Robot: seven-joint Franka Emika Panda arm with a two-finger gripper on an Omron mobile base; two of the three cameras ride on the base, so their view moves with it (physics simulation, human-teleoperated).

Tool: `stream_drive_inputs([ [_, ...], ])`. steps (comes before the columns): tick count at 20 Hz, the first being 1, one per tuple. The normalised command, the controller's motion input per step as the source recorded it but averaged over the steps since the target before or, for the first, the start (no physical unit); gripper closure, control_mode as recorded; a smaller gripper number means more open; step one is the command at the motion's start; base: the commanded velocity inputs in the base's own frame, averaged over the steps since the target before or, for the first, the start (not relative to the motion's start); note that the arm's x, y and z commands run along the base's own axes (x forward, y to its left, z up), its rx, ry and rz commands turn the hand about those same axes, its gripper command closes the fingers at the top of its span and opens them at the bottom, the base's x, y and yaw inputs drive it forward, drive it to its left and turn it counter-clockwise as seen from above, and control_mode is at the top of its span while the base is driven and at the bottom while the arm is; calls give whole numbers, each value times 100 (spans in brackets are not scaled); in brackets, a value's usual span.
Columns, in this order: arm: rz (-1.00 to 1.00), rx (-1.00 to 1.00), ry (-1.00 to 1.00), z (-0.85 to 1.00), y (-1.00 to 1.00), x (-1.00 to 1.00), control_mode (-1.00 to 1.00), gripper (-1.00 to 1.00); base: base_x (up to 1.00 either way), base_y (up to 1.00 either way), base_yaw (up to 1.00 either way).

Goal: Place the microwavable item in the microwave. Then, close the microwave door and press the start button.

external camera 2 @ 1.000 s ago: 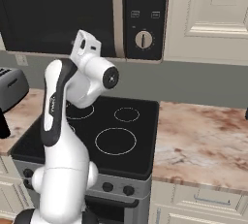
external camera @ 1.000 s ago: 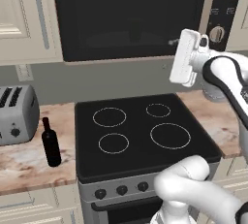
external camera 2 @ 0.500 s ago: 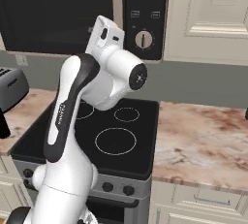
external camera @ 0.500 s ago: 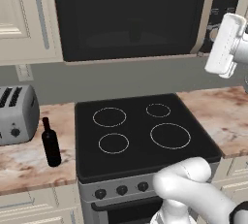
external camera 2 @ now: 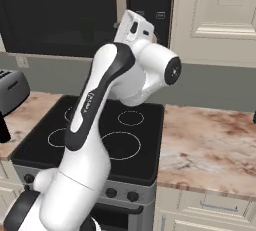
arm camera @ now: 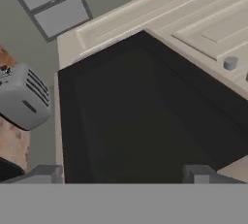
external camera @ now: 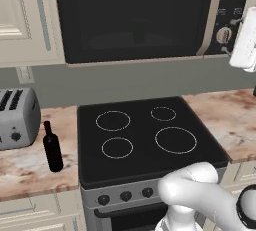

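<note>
Your large black box-shaped microwave (external camera: 145,15) hangs above the black glass stove (external camera: 147,137), its wide black door with dark window (external camera: 132,12) shut flush, long axis running left to right and face turned out toward the robot. You cannot see the green cup, so it presumably sits behind that door. Judge this as the last step: pressing start. The black control panel (external camera 2: 151,2) stands at the microwave's right end, and the hand with its fingers (external camera: 245,45) hangs just before it; the fingers are wide open. Next, ease them straight onto the right button. A silver toaster (external camera: 17,117) and dark wine bottle (external camera: 52,147) wait on the marbled bench (external camera: 30,167).
</note>
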Motion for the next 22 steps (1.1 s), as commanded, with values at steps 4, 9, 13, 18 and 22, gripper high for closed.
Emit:
stream_drive_inputs([
  [4, -4, 0, 0, 0, 0, 66, -100, -100, 0, 0, 0],
  [9, -8, 0, 2, 11, -17, 44, -100, -100, 0, 0, 0],
  [13, -11, 0, 6, 16, -31, 29, -100, -100, 0, 0, 0],
  [18, -10, 0, 10, 5, -25, 34, -100, -100, 0, 0, 0],
  [22, -8, 0, 15, 0, -21, 36, -100, -100, 0, 0, 0],
])
